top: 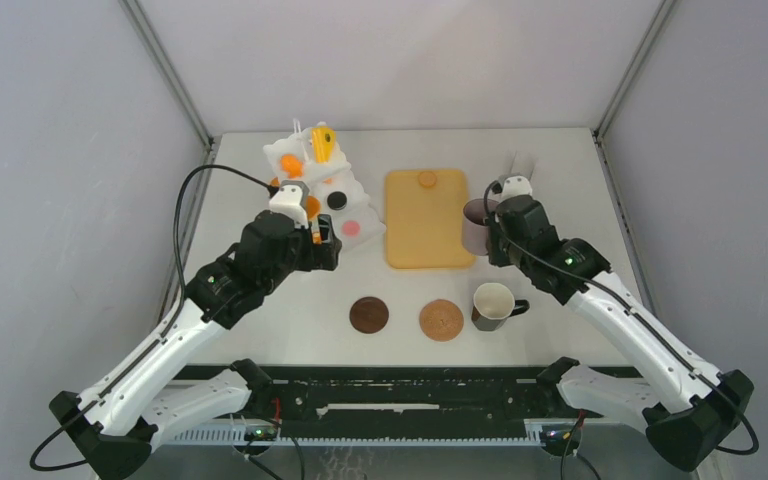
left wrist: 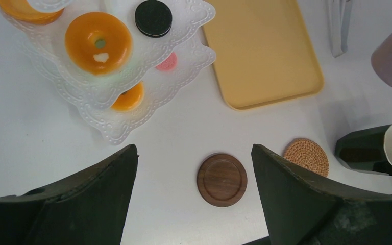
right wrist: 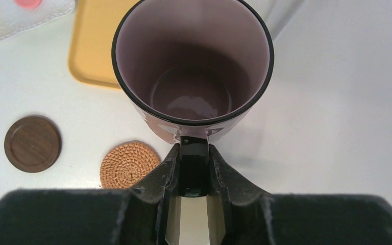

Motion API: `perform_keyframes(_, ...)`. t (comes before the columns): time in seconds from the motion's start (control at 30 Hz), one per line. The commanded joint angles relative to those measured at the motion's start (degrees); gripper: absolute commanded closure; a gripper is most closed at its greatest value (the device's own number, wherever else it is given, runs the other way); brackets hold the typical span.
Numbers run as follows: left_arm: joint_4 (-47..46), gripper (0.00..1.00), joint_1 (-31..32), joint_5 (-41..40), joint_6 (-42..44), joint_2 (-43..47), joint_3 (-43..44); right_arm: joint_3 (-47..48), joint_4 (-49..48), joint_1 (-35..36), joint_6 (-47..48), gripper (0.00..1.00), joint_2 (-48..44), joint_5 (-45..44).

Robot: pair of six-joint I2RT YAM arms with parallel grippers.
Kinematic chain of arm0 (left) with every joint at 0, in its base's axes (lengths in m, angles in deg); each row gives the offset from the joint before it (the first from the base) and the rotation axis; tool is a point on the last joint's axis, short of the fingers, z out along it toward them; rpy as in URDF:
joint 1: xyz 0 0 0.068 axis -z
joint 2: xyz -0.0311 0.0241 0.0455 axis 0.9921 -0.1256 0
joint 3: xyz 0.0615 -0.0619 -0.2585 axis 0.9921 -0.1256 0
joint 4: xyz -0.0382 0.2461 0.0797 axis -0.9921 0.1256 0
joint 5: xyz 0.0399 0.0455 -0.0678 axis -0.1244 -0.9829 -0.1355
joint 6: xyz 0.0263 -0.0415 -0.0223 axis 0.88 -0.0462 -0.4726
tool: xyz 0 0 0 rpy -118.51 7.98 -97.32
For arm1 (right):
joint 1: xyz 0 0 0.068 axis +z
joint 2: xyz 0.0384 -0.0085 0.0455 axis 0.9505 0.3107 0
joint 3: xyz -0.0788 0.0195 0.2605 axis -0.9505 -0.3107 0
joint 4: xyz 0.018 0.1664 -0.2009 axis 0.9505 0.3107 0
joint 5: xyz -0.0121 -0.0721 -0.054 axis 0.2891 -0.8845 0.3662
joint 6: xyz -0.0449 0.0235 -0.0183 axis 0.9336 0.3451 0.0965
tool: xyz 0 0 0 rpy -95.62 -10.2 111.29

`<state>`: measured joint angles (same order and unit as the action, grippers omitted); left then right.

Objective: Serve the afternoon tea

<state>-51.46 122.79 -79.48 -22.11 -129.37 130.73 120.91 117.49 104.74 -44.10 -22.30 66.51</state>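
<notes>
**A:** Purple mug (right wrist: 194, 66) is just right of the tray (top: 426, 225), with the right gripper (right wrist: 194, 171) clamped on its handle!

**B:** Second mug (top: 493, 303) stands beside the woven coaster (top: 441, 320). Pastries (left wrist: 98, 42)?

**A:** On the white stand (left wrist: 107, 130). The left gripper (left wrist: 194, 150) is over the table near it, jaws wide apart.

Held mug (right wrist: 194, 66): we see a dark rim and mauve inside, handle pinched in our right hand (right wrist: 194, 155), centre frame.
Free mug (top: 493, 303): dark, white-lined, lower centre-right.
Pastries: orange tart (left wrist: 98, 42), black round (left wrist: 153, 17), pink round (left wrist: 167, 62), upper left.
</notes>
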Motion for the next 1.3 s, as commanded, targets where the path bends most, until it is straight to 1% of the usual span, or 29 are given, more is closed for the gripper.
perform_keyframes(0.0, 0.0, 0.13, 0.1, -2.1, 1.1, 0.9, 2.0, -0.6, -11.3, 3.7, 0.0, 1.00, 0.8, -3.3)
perform_keyframes(0.2, 1.3, 0.13, 0.0, -4.0, 1.2, 2.1, 2.1, -2.1, -18.4, 10.3, 1.1, 1.00, 3.2, -5.5)
perform_keyframes(0.43, 1.7, 0.13, -0.2, -5.5, 1.3, 2.6, 2.0, -9.4, -28.9, 17.0, 1.9, 1.00, 2.5, -6.4)
perform_keyframes(0.63, 1.7, 0.14, -0.3, -6.0, 1.0, 2.7, 1.7, -15.8, -39.1, 25.4, 2.5, 1.00, 1.4, -8.5)
perform_keyframes(0.73, 1.7, 0.13, -0.3, -6.4, 0.9, 2.9, 1.5, -18.0, -44.4, 29.0, 0.8, 1.00, 1.9, -8.2)
perform_keyframes(0.83, 1.8, 0.13, -0.4, -6.8, 0.4, 3.1, 1.2, -19.2, -49.9, 33.9, 0.7, 1.00, 4.9, -9.6)
perform_keyframes(0.93, 1.7, 0.13, -0.5, -7.1, 0.0, 3.4, 0.9, -19.5, -54.1, 36.6, 0.3, 1.00, 9.0, -10.1)
perform_keyframes(1.07, 2.2, 0.13, -0.4, -7.7, 0.0, 4.0, 0.8, -19.6, -58.1, 38.8, 0.1, 1.00, 14.0, -8.7)
perform_keyframes(1.27, 2.4, 0.13, -0.5, -7.9, -0.2, 4.0, 0.5, -19.7, -59.9, 39.8, -0.8, 1.00, 19.7, -5.7)
